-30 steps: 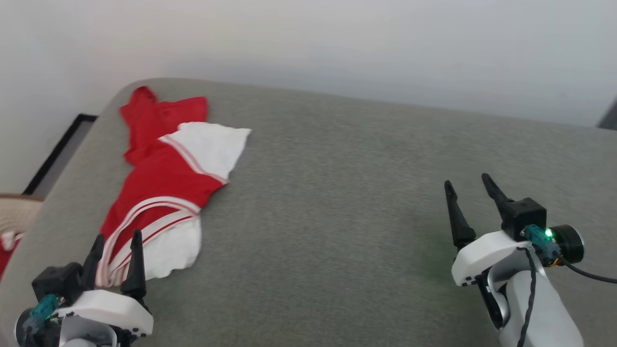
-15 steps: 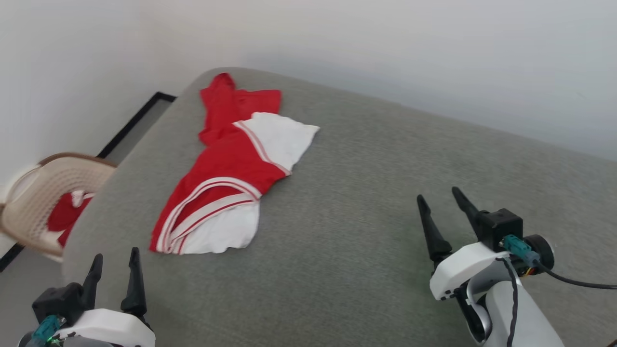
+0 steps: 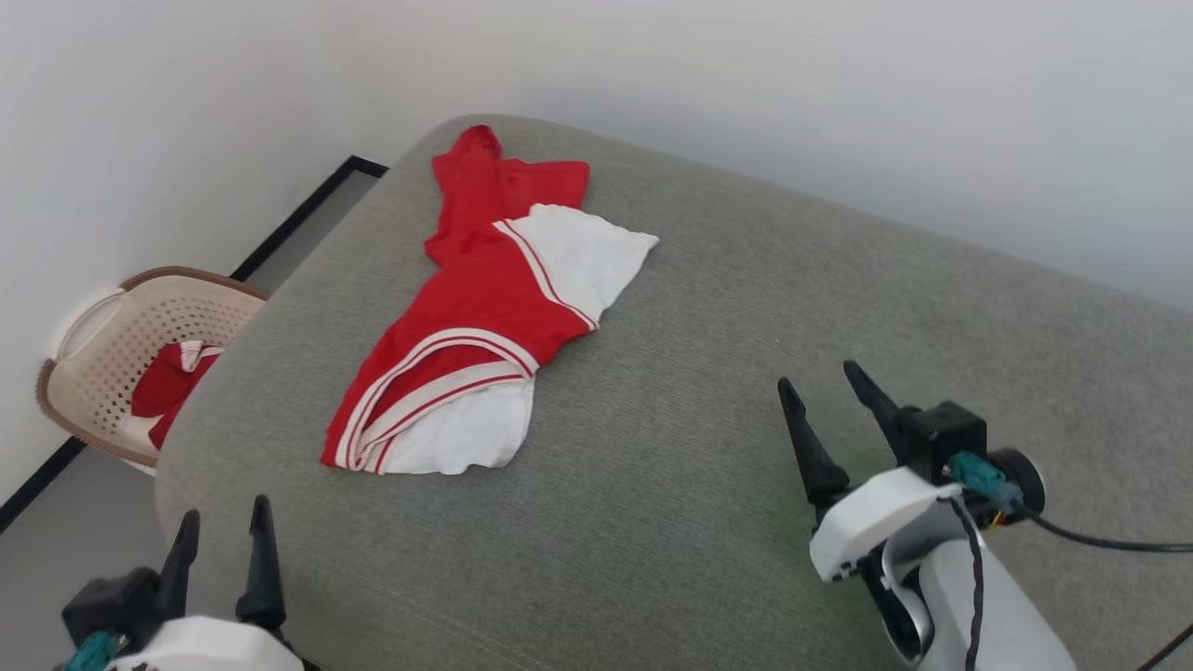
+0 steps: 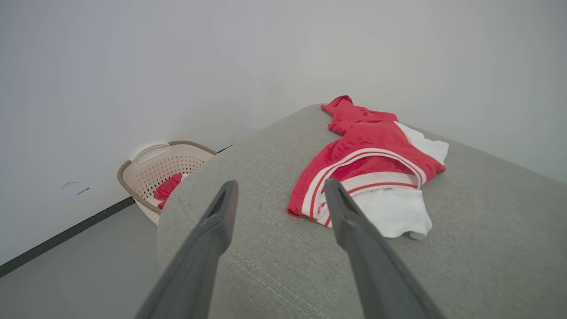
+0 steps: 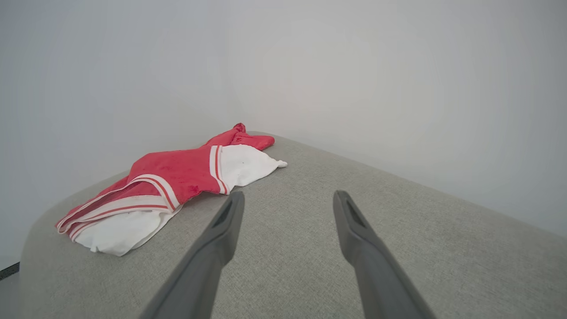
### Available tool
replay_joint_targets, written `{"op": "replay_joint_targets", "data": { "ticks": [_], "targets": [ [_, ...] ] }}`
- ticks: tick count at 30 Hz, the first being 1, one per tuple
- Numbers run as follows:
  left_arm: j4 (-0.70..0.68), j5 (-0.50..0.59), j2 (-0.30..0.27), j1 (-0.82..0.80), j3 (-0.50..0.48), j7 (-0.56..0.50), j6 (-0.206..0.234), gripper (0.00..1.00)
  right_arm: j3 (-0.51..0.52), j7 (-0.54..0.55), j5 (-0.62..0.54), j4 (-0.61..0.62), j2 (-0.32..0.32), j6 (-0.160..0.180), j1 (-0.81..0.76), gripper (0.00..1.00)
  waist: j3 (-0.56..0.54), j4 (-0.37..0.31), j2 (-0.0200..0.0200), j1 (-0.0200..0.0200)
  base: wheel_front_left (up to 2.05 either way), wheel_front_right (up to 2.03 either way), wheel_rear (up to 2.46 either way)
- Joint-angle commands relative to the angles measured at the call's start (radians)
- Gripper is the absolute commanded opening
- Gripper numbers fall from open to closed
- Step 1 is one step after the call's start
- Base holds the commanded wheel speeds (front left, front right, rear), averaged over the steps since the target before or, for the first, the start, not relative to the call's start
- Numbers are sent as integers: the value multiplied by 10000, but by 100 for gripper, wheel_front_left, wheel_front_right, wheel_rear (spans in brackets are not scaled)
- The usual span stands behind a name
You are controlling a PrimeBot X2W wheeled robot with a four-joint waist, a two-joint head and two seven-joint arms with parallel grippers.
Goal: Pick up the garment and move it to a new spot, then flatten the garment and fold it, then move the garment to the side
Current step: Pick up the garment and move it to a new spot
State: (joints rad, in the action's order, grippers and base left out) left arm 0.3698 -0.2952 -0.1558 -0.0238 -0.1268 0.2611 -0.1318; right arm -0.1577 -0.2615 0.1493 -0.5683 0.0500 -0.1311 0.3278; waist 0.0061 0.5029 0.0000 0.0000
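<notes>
The grey fabric cushion (image 3: 727, 373) lies bare right of the crumpled red-and-white jersey garment (image 3: 475, 308). A white wall (image 3: 746, 75), seemingly close behind, bounds it. A beige perforated basket (image 3: 112, 349) stands on the floor to its left.

The left gripper (image 3: 226, 513) sat low at the left of the head view, its two dark fingers (image 3: 262, 559) spread apart, pointing up, and empty. The right gripper (image 3: 817, 376) rose from its white wrist (image 3: 871, 522), fingers likewise parted and empty, leaning up and leftward.
</notes>
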Motion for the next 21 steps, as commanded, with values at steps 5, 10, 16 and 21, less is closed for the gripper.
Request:
{"op": "replay_joint_targets", "data": {
  "ticks": [5,10,16,21],
  "targets": [
    [-4,-267,-397,-795,594,59,21,100,39,-50,-99,58,23,5,475,100,617,-594,0,0,0,0,0],
    [424,-1137,-1660,-2462,1856,57,21,100,0,-50,-303,180,22,5,962,100,1603,-1591,0,0,0,0,0],
    [1531,-3221,-3551,-4150,4193,-359,21,100,76,-50,-382,387,16,5,1247,100,2388,-2574,0,0,0,0,0],
    [1937,-5615,-5368,-5069,6455,-2079,22,100,65,-50,-276,638,13,5,1367,100,2815,-3261,0,0,0,0,0]
  ]
}}
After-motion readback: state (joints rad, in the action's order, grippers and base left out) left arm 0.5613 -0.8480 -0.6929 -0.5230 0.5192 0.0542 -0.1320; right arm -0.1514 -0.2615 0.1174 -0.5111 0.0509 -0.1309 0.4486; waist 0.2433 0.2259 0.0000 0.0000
